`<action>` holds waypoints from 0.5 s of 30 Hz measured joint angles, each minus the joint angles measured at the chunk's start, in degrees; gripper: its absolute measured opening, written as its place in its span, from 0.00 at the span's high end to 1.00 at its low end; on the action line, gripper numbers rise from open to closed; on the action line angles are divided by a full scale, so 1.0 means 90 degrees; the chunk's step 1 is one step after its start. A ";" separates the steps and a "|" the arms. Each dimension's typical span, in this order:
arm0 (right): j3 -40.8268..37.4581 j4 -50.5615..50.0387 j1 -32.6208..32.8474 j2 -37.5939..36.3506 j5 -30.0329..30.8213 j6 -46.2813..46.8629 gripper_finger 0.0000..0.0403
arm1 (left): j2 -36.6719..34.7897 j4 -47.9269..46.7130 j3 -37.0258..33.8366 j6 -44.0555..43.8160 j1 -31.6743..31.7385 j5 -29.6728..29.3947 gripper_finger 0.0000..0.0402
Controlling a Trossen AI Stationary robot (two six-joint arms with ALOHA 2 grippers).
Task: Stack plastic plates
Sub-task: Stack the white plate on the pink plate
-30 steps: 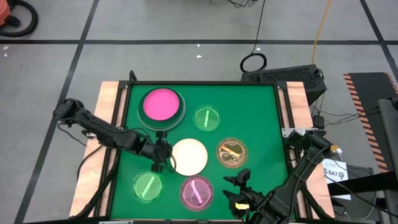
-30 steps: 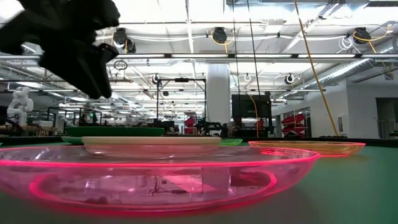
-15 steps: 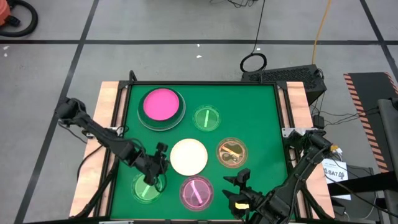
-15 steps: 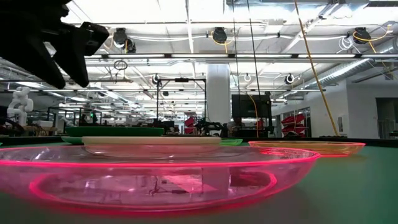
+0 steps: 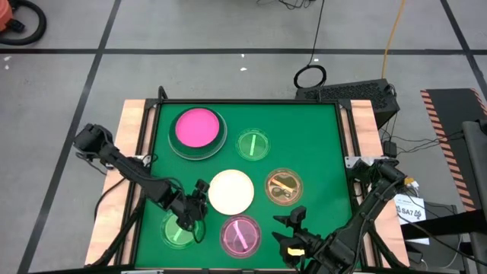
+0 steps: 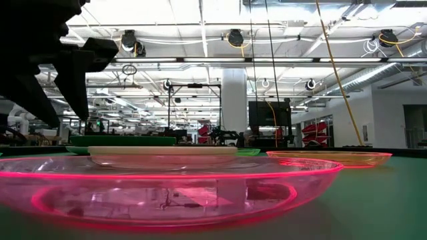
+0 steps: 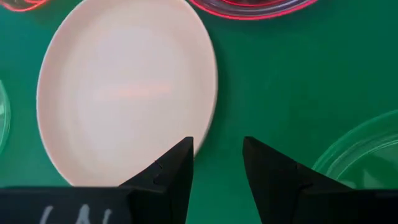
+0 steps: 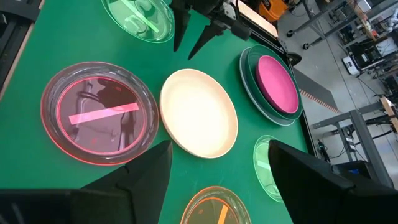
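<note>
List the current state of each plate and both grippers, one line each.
Hot-pink plate: stacked on dark-green plate.
White plate: flat on mat, alone.
Amber see-through plate: flat, alone.
Pink see-through plate: flat, alone.
Far green see-through plate: flat, alone.
Near green see-through plate: flat, under left gripper.
Left gripper: open, empty.
Right gripper: open, empty, waiting.

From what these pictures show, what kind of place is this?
Probably a robotics lab or workshop hall: a green-covered work table, ceiling rails hung with round lamps, and metal equipment racks standing across the open concrete floor.
</note>
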 joint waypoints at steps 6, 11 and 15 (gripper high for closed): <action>0.0000 0.0002 0.0000 0.0000 0.0000 0.0000 0.36 | 0.0249 0.0386 0.0000 0.0363 0.0033 0.0002 0.63; 0.0000 0.0002 -0.0003 0.0000 0.0000 0.0000 0.36 | 0.0444 0.0497 -0.0002 0.0454 0.0162 0.0001 0.63; 0.0000 0.0002 -0.0005 0.0000 0.0000 0.0000 0.36 | 0.0644 0.0510 -0.0002 0.0465 0.0317 0.0002 0.63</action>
